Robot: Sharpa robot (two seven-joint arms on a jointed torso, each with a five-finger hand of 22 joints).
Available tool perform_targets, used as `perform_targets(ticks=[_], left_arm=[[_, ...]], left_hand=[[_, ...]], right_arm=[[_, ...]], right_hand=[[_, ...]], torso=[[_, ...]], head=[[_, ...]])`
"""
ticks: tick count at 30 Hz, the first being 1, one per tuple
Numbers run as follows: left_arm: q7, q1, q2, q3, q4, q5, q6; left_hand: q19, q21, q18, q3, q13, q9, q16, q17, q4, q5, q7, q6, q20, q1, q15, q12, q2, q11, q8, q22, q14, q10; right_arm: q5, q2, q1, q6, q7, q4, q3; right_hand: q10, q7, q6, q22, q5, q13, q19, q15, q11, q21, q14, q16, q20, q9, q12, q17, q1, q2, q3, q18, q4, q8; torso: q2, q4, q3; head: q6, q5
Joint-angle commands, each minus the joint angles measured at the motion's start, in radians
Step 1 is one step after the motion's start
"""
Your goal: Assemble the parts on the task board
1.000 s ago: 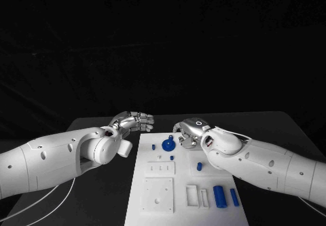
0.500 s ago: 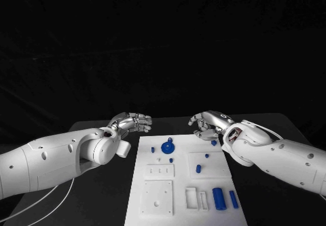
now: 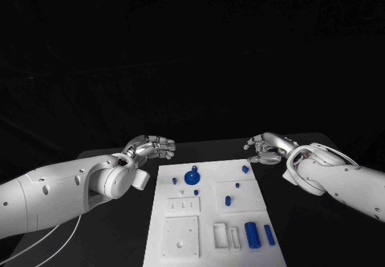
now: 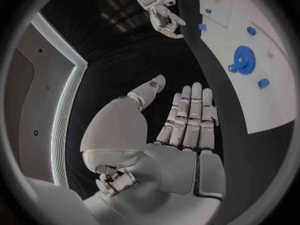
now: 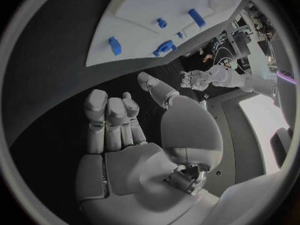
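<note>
The white rectangular task board (image 3: 215, 214) is seen lying in the middle of the black worktop (image 3: 321, 222), and every place below is given relative to it. The left silver many-fingered hand (image 3: 148, 148) is held above the worktop just beyond the board's far left corner; its fingers are loosely apart and nothing is gripped. The right silver many-fingered hand (image 3: 268, 149) is held just beyond the board's far right corner, off the board, with its fingers slightly curled yet spread and nothing held between them.

On the board, a round blue gear-shaped part (image 3: 192, 177) is found near the far edge, with a small blue piece (image 3: 173, 181) just beside it toward the left edge. A small blue block (image 3: 245, 168) lies at the far right edge. A short blue peg (image 3: 227, 200) is seen near the board's middle. Near the front right, a large blue cylinder (image 3: 251, 234) lies beside a thinner blue rod (image 3: 268, 235), both lengthwise along the board.
</note>
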Motion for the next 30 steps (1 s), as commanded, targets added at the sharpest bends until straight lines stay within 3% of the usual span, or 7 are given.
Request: perform_targets(ticks=[1, 5, 15, 23, 30], left_arm=[[0.018, -0.002, 0.001, 0.0, 0.001, -0.005, 0.025], [0.018, -0.003, 0.0, 0.0, 0.0, -0.003, 0.026], [0.018, -0.004, 0.001, 0.001, 0.0, 0.002, 0.03], [0.019, -0.005, 0.005, 0.001, 0.003, 0.002, 0.032], [0.018, -0.005, 0.003, 0.001, 0.007, 0.002, 0.032]], left_hand=[[-0.006, 0.004, 0.01, 0.001, 0.001, 0.001, -0.002, 0.001, 0.007, 0.0, 0.016, 0.0, 0.003, -0.009, 0.005, 0.004, -0.001, -0.001, 0.0, 0.021, 0.0, 0.006], [-0.006, 0.004, 0.01, 0.001, 0.001, 0.001, -0.002, 0.001, 0.007, 0.0, 0.016, 0.0, 0.003, -0.009, 0.004, 0.004, -0.001, -0.001, 0.0, 0.021, 0.001, 0.006], [-0.006, 0.004, 0.01, 0.001, -0.001, 0.001, -0.002, 0.002, 0.006, 0.001, 0.016, -0.002, 0.003, -0.009, 0.004, 0.001, -0.001, 0.0, -0.002, 0.021, 0.0, 0.002], [-0.007, 0.004, 0.01, 0.001, -0.002, 0.001, -0.002, 0.002, 0.005, 0.001, 0.017, -0.004, 0.003, -0.009, 0.004, -0.001, -0.001, 0.001, -0.002, 0.021, 0.0, 0.0], [-0.007, 0.004, 0.01, 0.001, -0.002, 0.001, -0.002, 0.002, 0.005, 0.001, 0.017, -0.004, 0.003, -0.009, 0.004, -0.001, -0.001, 0.001, -0.003, 0.021, 0.0, -0.001]], right_arm=[[0.047, 0.008, 0.0, 0.062, 0.05, -0.034, 0.0], [0.047, 0.016, -0.005, 0.089, 0.054, -0.08, 0.0], [0.048, 0.048, -0.029, 0.119, 0.064, -0.159, 0.0], [0.035, 0.064, -0.035, 0.153, 0.065, -0.176, -0.001], [0.029, 0.073, -0.041, 0.193, 0.062, -0.184, -0.001]], right_hand=[[-0.031, 0.023, 0.016, 0.015, 0.007, -0.001, -0.008, 0.0, 0.018, -0.007, -0.007, -0.005, 0.0, 0.0, -0.003, 0.001, 0.01, 0.009, -0.01, 0.101, -0.005, -0.002], [-0.033, 0.024, 0.015, 0.015, 0.026, -0.002, -0.012, 0.001, 0.019, -0.01, -0.009, -0.007, 0.002, 0.0, -0.003, 0.001, 0.037, 0.011, -0.008, 0.101, -0.004, -0.002], [-0.042, 0.025, 0.013, 0.017, 0.037, -0.002, -0.023, 0.003, 0.021, -0.013, -0.014, -0.01, 0.008, -0.002, -0.003, 0.003, 0.082, 0.019, 0.002, 0.101, -0.007, -0.005], [-0.061, -0.007, -0.005, 0.02, 0.035, 0.0, -0.042, -0.024, -0.009, -0.014, -0.026, -0.018, 0.02, -0.005, -0.005, 0.004, 0.115, 0.022, 0.018, 0.101, -0.008, -0.01], [-0.064, -0.018, -0.011, 0.02, 0.044, 0.001, -0.045, -0.033, -0.019, -0.012, -0.027, -0.018, 0.022, -0.005, -0.004, 0.005, 0.126, 0.022, 0.031, 0.101, -0.008, -0.011]], torso=[[0.0, -0.0025, 0.0037], [0.001, -0.0001, 0.0023], [0.001, -0.0012, -0.0006], [0.001, 0.0013, -0.0025], [0.001, -0.0007, -0.0025]], head=[[0.0, -0.018], [-0.007, -0.039], [-0.014, -0.052], [-0.016, -0.067], [-0.025, -0.062]])
